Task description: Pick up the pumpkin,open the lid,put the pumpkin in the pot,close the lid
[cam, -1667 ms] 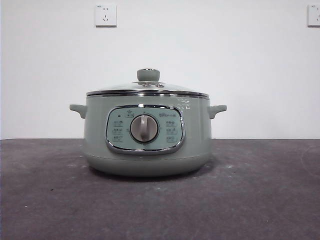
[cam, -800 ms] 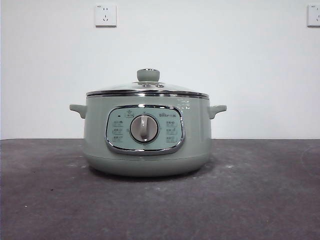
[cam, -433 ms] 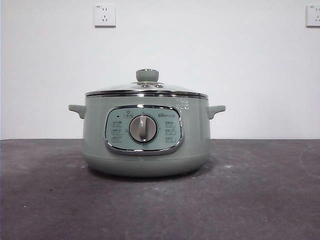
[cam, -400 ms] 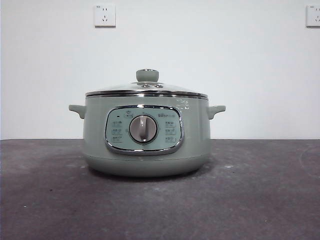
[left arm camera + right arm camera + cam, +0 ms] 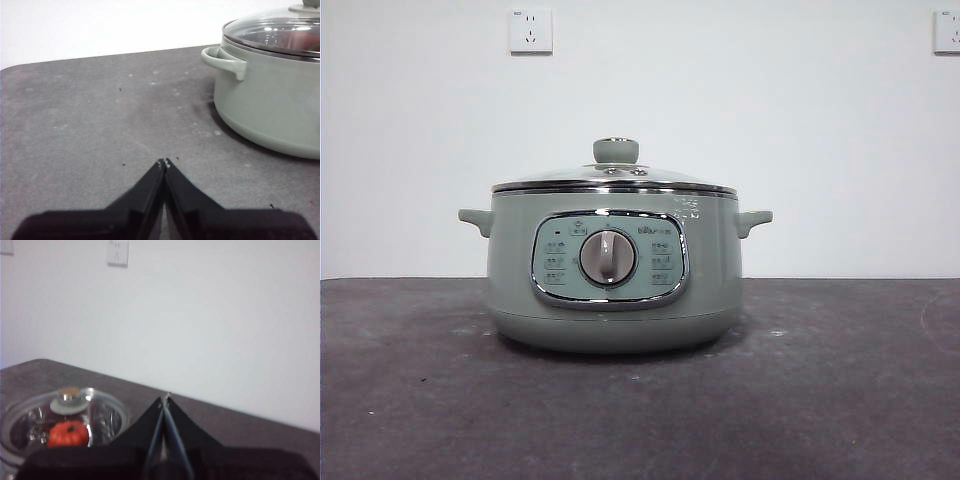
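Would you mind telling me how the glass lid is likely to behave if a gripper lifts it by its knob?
The lid looks like glass with a chrome rim, so probably fairly heavy and breakable if dropped. Its small rounded knob looks smooth, so it may slip or swing between fingers. It sits flush on the pot, so it should lift straight off.

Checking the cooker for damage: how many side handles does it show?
2. On the pot, one handle juts from the left side in the front view and the other handle from the right, both just below the lid.
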